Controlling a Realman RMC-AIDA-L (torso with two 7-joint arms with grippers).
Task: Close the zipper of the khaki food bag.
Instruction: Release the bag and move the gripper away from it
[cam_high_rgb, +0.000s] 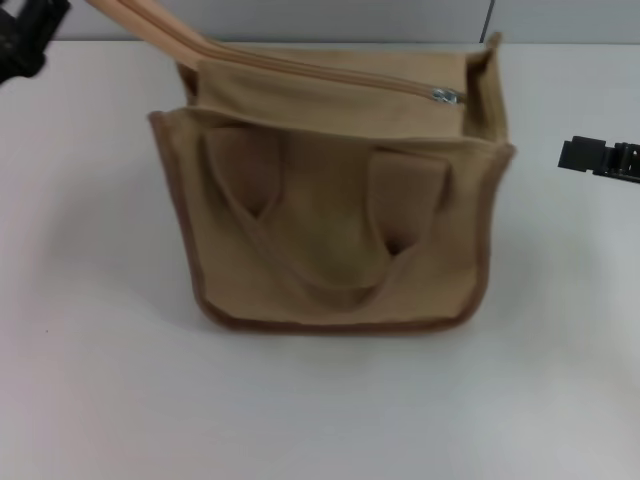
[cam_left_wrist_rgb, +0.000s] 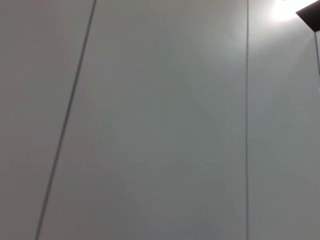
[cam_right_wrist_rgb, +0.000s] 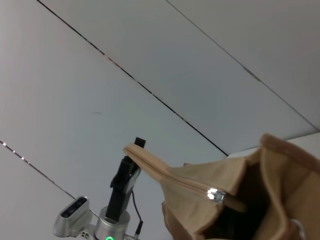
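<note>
The khaki food bag (cam_high_rgb: 330, 230) stands in the middle of the white table, its looped handles hanging down its near side. Its zipper (cam_high_rgb: 320, 72) runs along the top panel, with the silver pull tab (cam_high_rgb: 446, 96) at the bag's right end. The zipper's tail end (cam_high_rgb: 140, 22) stretches taut up and to the left. My left gripper (cam_high_rgb: 25, 40) is at the far left and holds that tail. The right wrist view shows this left gripper (cam_right_wrist_rgb: 131, 162), the pull tab (cam_right_wrist_rgb: 215, 195) and the bag (cam_right_wrist_rgb: 260, 190). My right gripper (cam_high_rgb: 600, 158) hovers right of the bag, apart from it.
The white table (cam_high_rgb: 100, 380) spreads around the bag. A grey panelled wall (cam_left_wrist_rgb: 160, 120) fills the left wrist view. The left arm's metal wrist with a green light (cam_right_wrist_rgb: 107, 232) shows in the right wrist view.
</note>
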